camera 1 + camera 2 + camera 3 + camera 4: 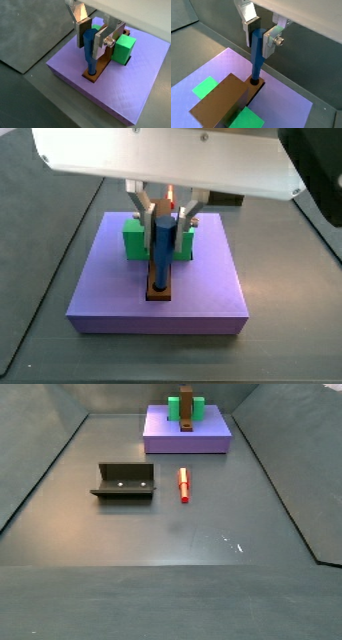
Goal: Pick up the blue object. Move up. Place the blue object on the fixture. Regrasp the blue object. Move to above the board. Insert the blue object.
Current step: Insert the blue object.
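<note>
A: Dark grey floor (160,534) with raised grey walls round it. Going left to right in a side view: the fixture (123,482) sat on the left, empty, then a red peg (183,484) lay just beside it, untouched, and the board (187,432) was at the far end, behind both.

B: And the blue object (89,50)?

A: It stood nearly upright over the board, with its lower end at or just inside the round hole at the end of the brown bar (224,97). It hadn't gone down far; most of its length showed above the bar in both wrist views.

B: Gripper (93,31)?

A: Directly above the board, fingers (272,38) clamped on the blue object's upper part, pads on either side.

B: Risks?

A: It looked slightly tilted in a wrist view. Pushing down like that could probably jam it on the hole's rim or make it slip up through the pads. Letting go too early might leave it leaning or tipping out. The green block (122,48) sat lower than the fingers and set back from them, so a small sideways correction should clear it.
</note>
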